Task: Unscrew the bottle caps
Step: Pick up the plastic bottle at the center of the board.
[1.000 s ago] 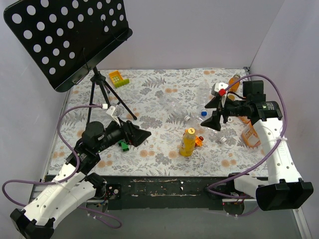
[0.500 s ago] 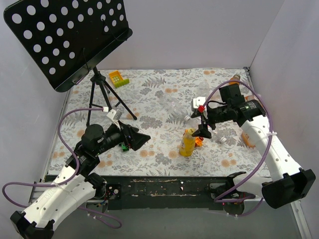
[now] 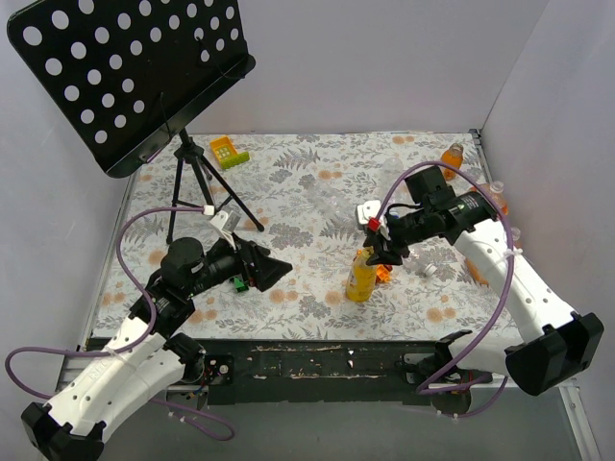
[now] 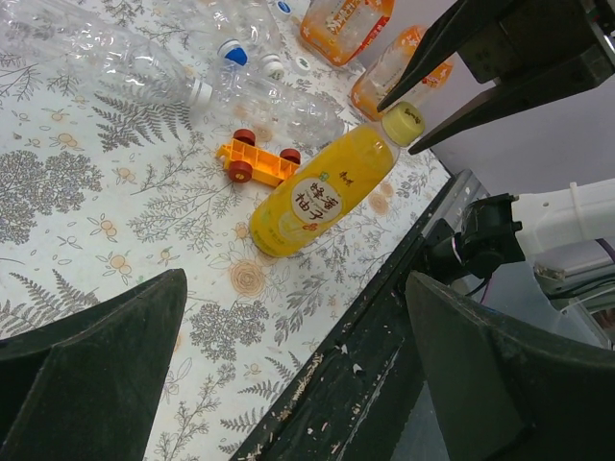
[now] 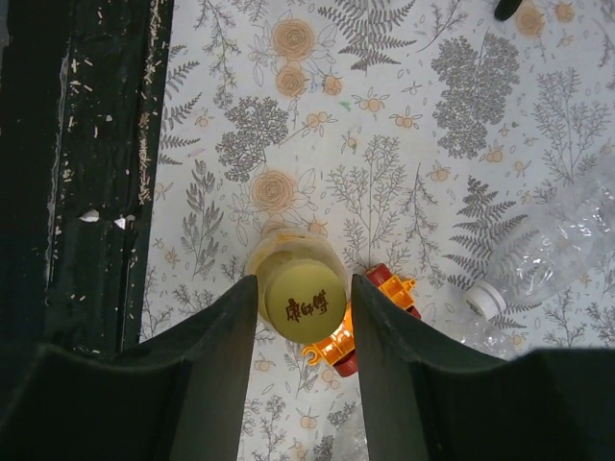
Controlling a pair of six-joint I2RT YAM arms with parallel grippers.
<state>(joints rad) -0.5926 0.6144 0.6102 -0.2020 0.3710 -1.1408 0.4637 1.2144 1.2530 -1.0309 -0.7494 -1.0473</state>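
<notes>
Right wrist: right jaws flank yellow cap [image 5: 305, 305], contact unclear; bottle [image 5: 286, 248] mostly hidden beneath; left jaws apart.

Yellow cap [image 5: 306, 305], round with dark printed characters on top, sits level on its upright yellow bottle [image 4: 317, 197], and 1 white cap [image 5: 487, 299] tops a clear bottle [image 5: 557, 250] lying flat just beside.

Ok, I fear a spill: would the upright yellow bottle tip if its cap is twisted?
The yellow bottle looks full, so probably heavy and fairly steady. Tall, narrow, body unheld: it may spin or tip when the right end effector twists the cap.
</notes>
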